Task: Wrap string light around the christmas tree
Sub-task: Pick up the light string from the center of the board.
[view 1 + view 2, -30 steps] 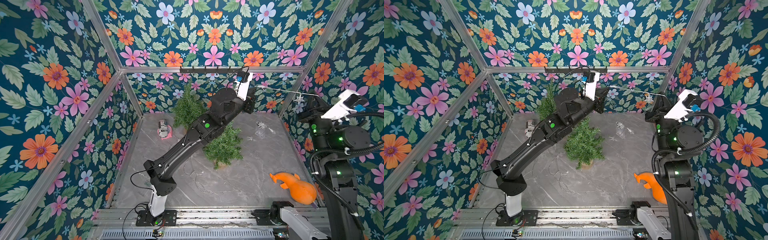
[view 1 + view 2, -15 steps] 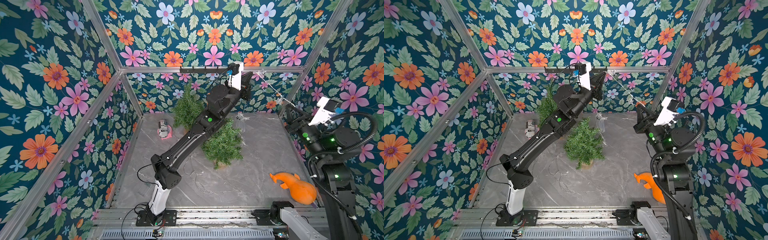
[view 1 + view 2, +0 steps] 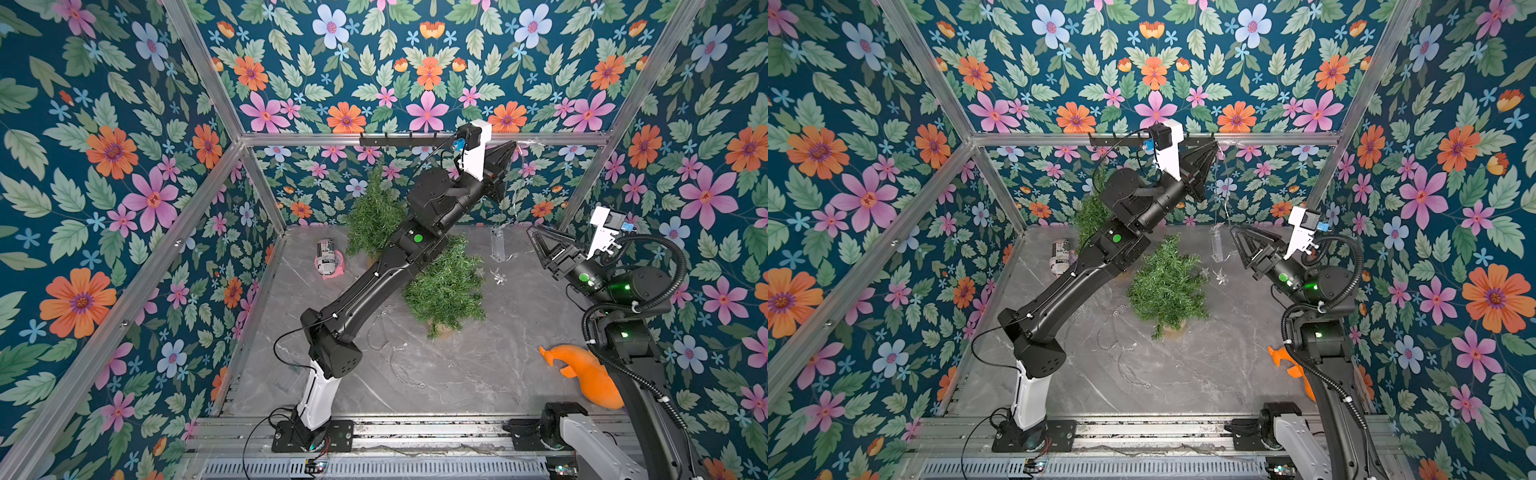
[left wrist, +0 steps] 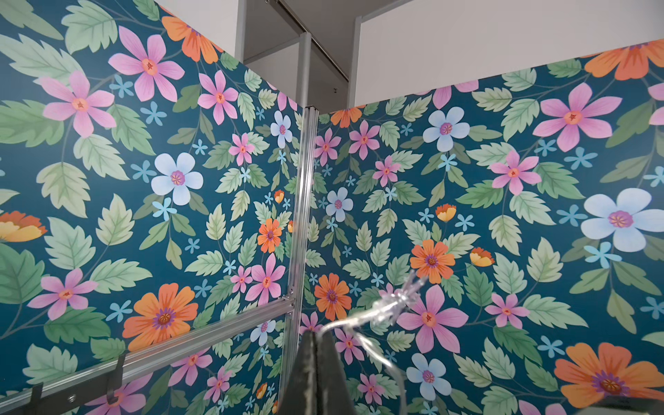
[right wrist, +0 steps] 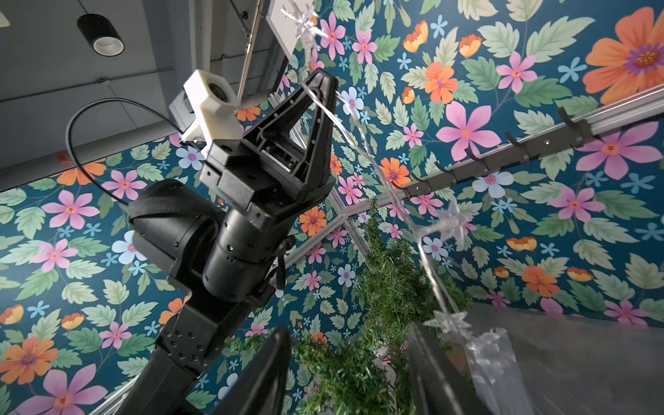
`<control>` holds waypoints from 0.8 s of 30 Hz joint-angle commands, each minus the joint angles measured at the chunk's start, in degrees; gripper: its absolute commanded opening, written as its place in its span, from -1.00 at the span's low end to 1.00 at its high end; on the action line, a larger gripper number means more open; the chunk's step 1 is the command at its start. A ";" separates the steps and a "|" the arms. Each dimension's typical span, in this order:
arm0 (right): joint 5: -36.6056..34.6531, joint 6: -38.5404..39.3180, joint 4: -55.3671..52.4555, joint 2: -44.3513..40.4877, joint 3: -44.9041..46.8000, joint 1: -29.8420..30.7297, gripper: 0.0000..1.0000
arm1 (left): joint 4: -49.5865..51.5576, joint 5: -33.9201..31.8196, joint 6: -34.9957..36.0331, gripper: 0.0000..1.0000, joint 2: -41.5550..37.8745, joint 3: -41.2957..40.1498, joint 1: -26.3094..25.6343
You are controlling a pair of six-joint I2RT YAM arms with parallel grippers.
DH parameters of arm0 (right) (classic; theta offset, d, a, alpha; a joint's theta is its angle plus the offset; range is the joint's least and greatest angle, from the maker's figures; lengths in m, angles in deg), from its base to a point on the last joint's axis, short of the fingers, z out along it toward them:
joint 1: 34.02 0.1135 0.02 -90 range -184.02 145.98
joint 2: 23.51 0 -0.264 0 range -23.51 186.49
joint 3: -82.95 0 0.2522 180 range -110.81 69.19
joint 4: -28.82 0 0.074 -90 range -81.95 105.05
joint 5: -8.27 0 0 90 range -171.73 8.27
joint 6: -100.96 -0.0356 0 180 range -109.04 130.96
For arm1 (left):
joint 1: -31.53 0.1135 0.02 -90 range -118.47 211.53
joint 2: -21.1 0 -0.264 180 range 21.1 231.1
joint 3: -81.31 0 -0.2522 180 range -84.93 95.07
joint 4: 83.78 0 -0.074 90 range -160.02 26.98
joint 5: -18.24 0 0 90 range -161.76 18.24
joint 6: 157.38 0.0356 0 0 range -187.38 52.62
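Note:
My left gripper (image 3: pixel 513 146) (image 3: pixel 1216 146) (image 4: pixel 318 335) is raised by the back rail, shut on the string light (image 4: pixel 395 298). From it the thin wire with clear stars (image 5: pixel 451 219) hangs down to a clear plastic case (image 3: pixel 497 245) (image 3: pixel 1217 246); more stars (image 3: pixel 497 277) lie on the table. The christmas tree (image 3: pixel 446 286) (image 3: pixel 1167 286) stands mid-table, partly behind the left arm. My right gripper (image 3: pixel 530 231) (image 3: pixel 1233 231) (image 5: pixel 348 330) is open at the right of the hanging wire, nothing between its fingers; one star (image 5: pixel 447 319) hangs just outside one finger.
A second small tree (image 3: pixel 374 212) stands at the back wall. A can on a pink holder (image 3: pixel 328 259) is at the back left. An orange toy (image 3: pixel 586 374) lies front right. Loose wire (image 3: pixel 386 345) trails over the grey table. A hook rail (image 3: pixel 399 140) crosses the back.
My right gripper opened, let go of the string light and came down leftwards. The wire, taut between both grippers before, now hangs from the left gripper, which rose towards the rail.

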 commanded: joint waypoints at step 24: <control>-10.79 23.52 1.39 3.01 3.56 5.69 0.64 | -4.09 -2.90 3.69 -1.00 0.22 2.15 0.02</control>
